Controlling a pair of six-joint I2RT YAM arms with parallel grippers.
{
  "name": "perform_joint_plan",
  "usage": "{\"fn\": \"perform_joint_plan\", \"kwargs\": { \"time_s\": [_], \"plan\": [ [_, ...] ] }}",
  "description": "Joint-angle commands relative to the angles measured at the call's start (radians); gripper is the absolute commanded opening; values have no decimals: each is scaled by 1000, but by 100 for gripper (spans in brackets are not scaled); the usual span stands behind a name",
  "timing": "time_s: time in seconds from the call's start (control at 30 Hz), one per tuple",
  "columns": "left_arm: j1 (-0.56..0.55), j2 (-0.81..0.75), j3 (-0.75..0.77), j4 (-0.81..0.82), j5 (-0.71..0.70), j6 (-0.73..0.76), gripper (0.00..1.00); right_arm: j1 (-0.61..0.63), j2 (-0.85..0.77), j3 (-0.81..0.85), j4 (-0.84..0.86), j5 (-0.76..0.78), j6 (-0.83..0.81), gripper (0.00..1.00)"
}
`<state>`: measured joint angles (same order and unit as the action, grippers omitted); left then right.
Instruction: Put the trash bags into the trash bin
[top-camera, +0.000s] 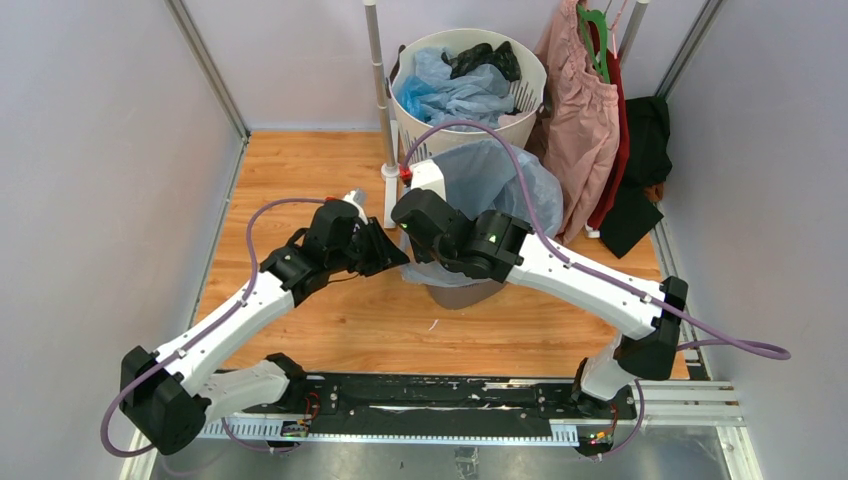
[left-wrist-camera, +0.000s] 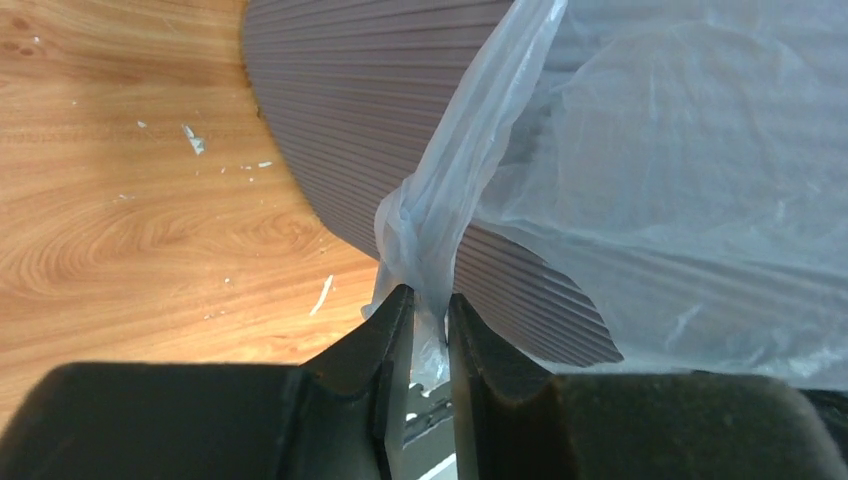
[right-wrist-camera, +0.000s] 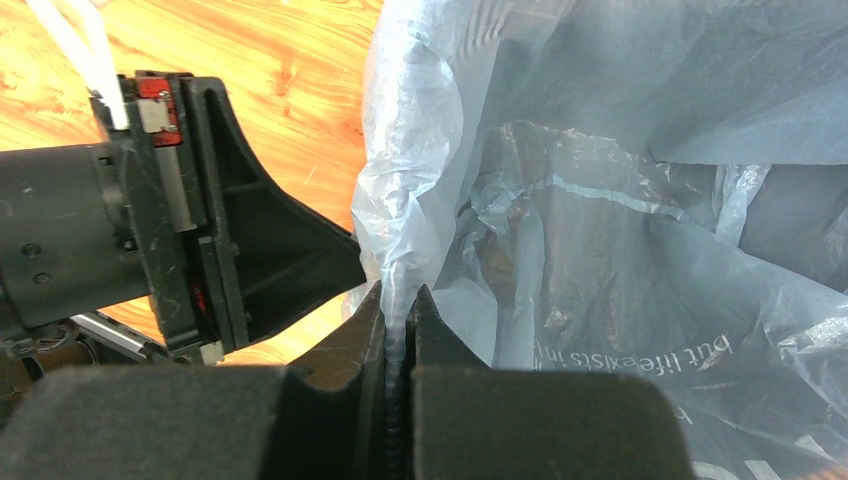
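Note:
A pale blue see-through trash bag (top-camera: 495, 180) hangs in and over the greyish-mauve ribbed trash bin (top-camera: 465, 292), which stands on the wooden floor under the right arm. My left gripper (left-wrist-camera: 428, 300) is at the bin's near-left side. Its jaws are closing on a twisted strand of the bag (left-wrist-camera: 440, 200) that runs down over the ribbed bin wall (left-wrist-camera: 380, 110). My right gripper (right-wrist-camera: 400, 292) is shut on a gathered fold of the bag's rim (right-wrist-camera: 400, 200). Printed lettering shows on the bag's inside (right-wrist-camera: 600, 200). In the top view both grippers (top-camera: 392, 250) (top-camera: 408, 215) meet at the bin's left edge.
A round white slotted basket (top-camera: 528, 95) behind the bin holds more blue plastic and something black. Pink and dark garments (top-camera: 580, 120) hang on a rack to the right. A white pole (top-camera: 380, 90) stands just left of the basket. Grey walls close in both sides.

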<state>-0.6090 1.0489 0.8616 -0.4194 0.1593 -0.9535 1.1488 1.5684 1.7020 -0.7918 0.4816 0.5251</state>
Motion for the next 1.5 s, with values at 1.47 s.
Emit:
{"fn": "perform_joint_plan", "kwargs": {
  "time_s": [1.47],
  "plan": [
    [-2,-222,-545,813,-258,-79,0,-70,-83,-87,-40,-40,55,0]
  ]
}}
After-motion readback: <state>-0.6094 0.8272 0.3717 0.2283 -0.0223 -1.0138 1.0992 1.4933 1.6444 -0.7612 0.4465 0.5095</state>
